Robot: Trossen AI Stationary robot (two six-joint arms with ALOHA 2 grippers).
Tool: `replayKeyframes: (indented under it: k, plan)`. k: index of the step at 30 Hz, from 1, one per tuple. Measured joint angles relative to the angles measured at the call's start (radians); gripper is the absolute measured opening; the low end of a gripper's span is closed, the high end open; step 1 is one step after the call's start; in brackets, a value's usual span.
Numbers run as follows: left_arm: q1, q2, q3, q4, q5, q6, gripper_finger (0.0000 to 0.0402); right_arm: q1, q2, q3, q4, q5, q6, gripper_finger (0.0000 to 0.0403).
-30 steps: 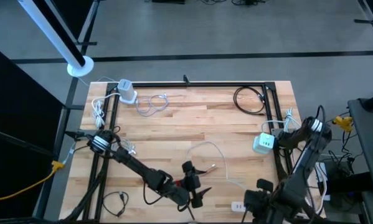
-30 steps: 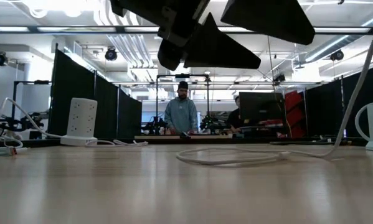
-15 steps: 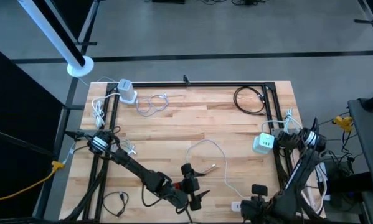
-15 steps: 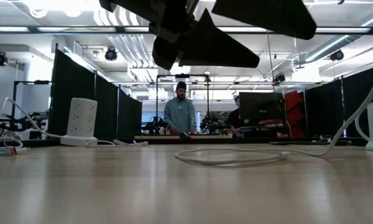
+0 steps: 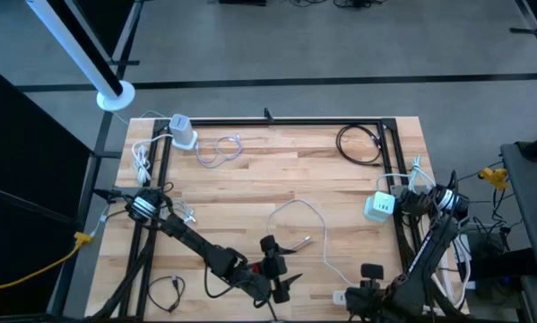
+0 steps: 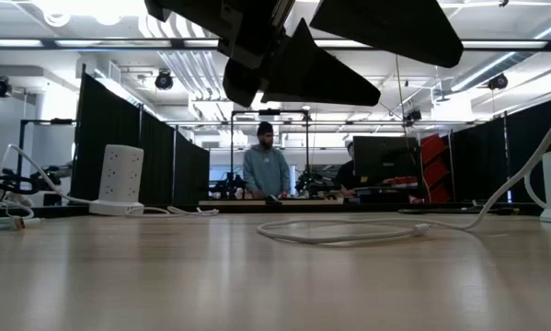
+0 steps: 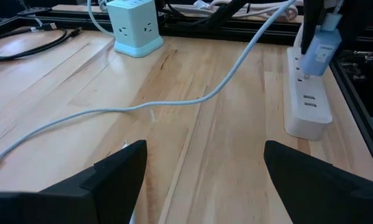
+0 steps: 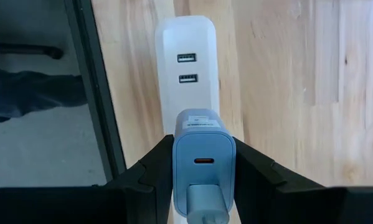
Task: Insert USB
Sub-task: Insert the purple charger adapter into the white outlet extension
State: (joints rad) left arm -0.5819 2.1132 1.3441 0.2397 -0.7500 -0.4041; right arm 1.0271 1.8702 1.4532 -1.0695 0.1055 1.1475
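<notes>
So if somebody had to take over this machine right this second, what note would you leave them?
Right pincer: shut on the blue charger, held just above the white power strip at the table's near right edge.
Left pincer: open, empty, low over the wood at the near middle.
White cable trails from the charger across the table.
Done: charger picked up and carried to the strip.
Left: seat it on the strip; I cannot tell whether it is in yet. Then let go.

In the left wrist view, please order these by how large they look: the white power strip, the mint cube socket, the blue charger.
1. White power strip.
2. Mint cube socket; it stands farther away, so uncertain.
3. Blue charger.
</notes>
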Motion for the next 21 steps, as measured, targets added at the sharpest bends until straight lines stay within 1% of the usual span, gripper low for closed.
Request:
replayKeyframes:
  k: [7, 15, 21]
  plan:
    - [0.0, 0.0, 0.0, -0.003, 0.0, -0.002, 0.0312, 0.0, 0.0, -0.014, 0.018, 0.001, -0.013, 0.0114]
    - [0.0, 0.0, 0.0, -0.003, 0.0, -0.009, 0.0312, 0.0, -0.001, -0.052, 0.122, 0.0, -0.013, 0.0114]
    - [0.0, 0.0, 0.0, -0.002, 0.0, -0.009, 0.0312, -0.002, -0.005, -0.076, 0.124, 0.006, -0.007, 0.0114]
